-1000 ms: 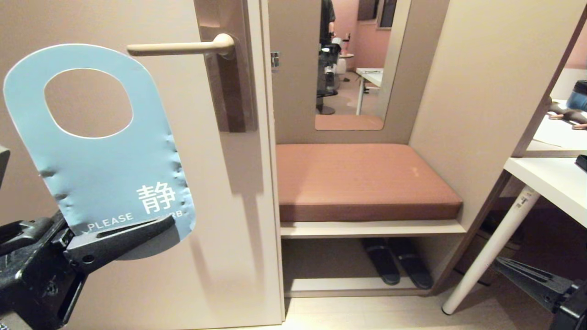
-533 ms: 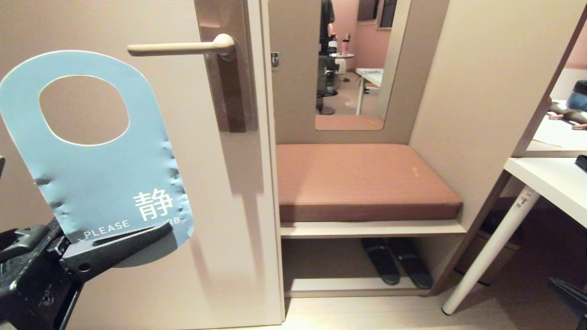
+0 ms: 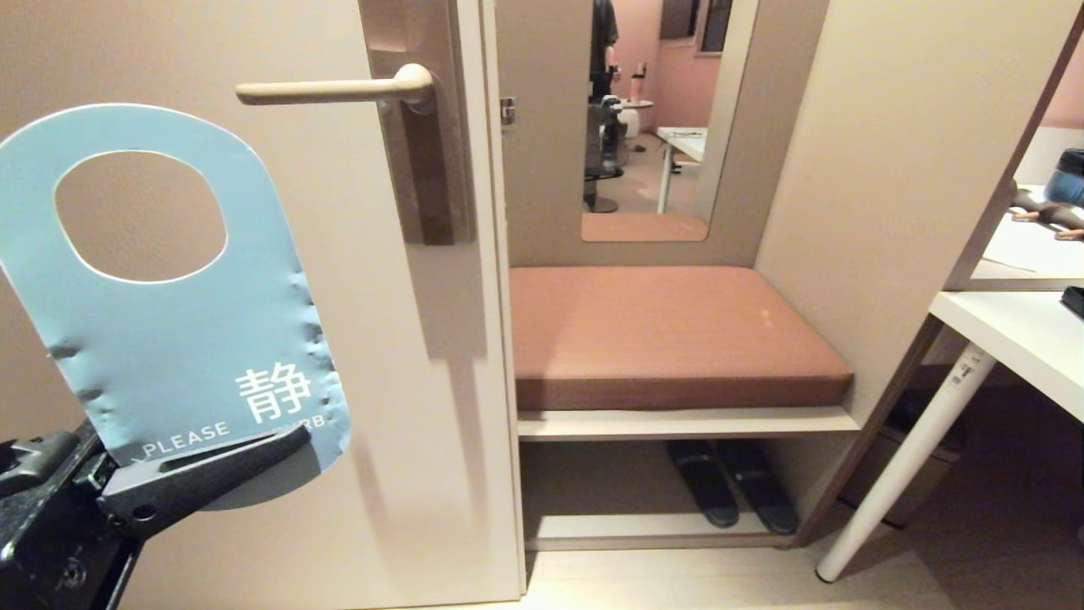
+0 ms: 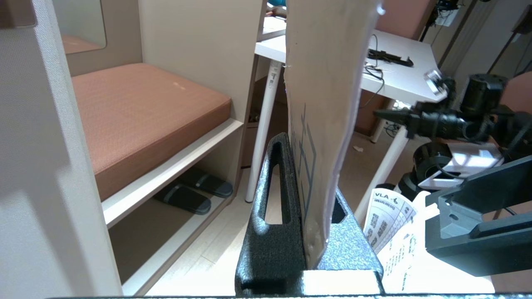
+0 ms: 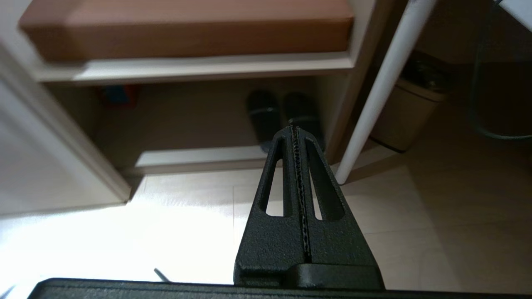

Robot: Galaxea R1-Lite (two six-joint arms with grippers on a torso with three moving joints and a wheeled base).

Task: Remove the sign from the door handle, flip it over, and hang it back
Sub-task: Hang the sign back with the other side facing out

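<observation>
**Sign off the handle, blue side out, not yet rehung**

The sign (image 3: 174,288) is clear of the door handle (image 3: 334,87) and sits lower and to the left of it, in front of the cream door (image 3: 322,356). The left end effector (image 3: 190,474) is clamped on its bottom edge, holding it upright with the hole at the top. The handle carries nothing. As a judgement, removal is done. The blue "PLEASE" side faces the head camera and the pale side shows in the left wrist view, so whether the turn is finished is unclear; hanging it back is still to come.

The sign is thin, flat card with rounded ends and a large rounded hole; its edges are dimpled and creased, so it will likely flex rather than stay stiff. The handle is a slim, smooth cream lever on a tall brownish backplate (image 3: 428,169).

The right end effector (image 5: 297,137) is closed on nothing, its fingers pressed together, pointing mostly forward, toward the shelf under the bench. Beyond the door are a padded brown bench cushion (image 3: 669,335), dark slippers (image 3: 732,491) on the shelf beneath, and a white tabletop (image 3: 1016,335).
</observation>
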